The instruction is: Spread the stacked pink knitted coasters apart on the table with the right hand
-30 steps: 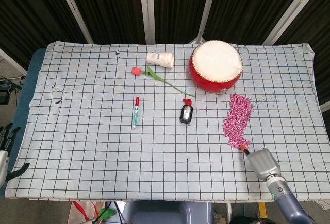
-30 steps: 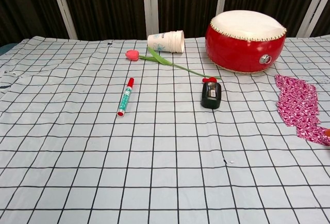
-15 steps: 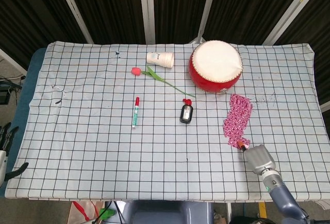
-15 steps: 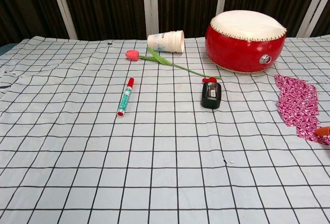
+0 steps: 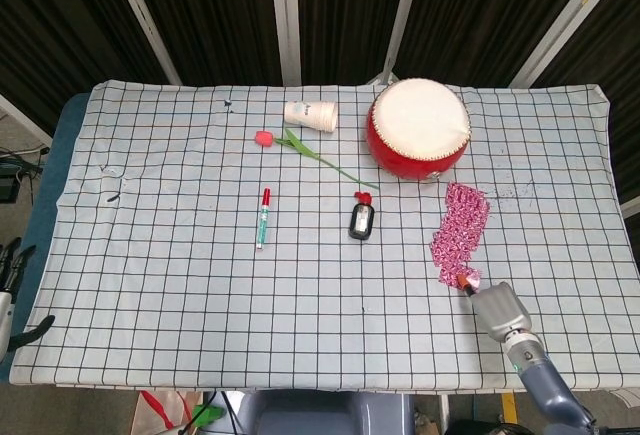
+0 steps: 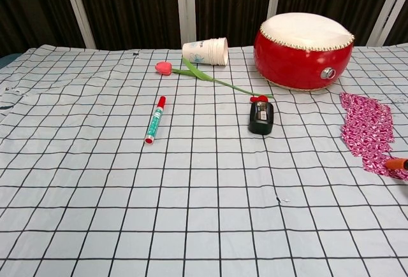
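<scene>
coasters: pink knitted stack [image 5: 459, 236], lying flat on the bench's checked cloth [image 5: 180, 285], right side, just in front of the drum; the pieces overlap in a long slanted strip.
right hand: my right hand [image 5: 495, 307] sits at the near end of the strip, close to the bench's front edge. One orange-tipped finger [image 5: 465, 280] touches the near corner of the coasters; the chest view shows only that tip at its right edge. Whether the other fingers are curled or spread, I cannot tell; they are under the grey back of the hand.
left hand: my left hand [image 5: 12, 295] hangs off the bench's left edge, dark fingers apart, holding nothing.
drum: red with white head [image 5: 418, 128], far right of centre.
cup: paper cup [image 5: 310, 115] on its side, left of the drum.
tulip: pink bud [image 5: 264, 138] near the cup, green stem running toward the key fob.
key fob: black [image 5: 361, 221], centre.
marker: red-capped [image 5: 263, 217], left of the fob.
</scene>
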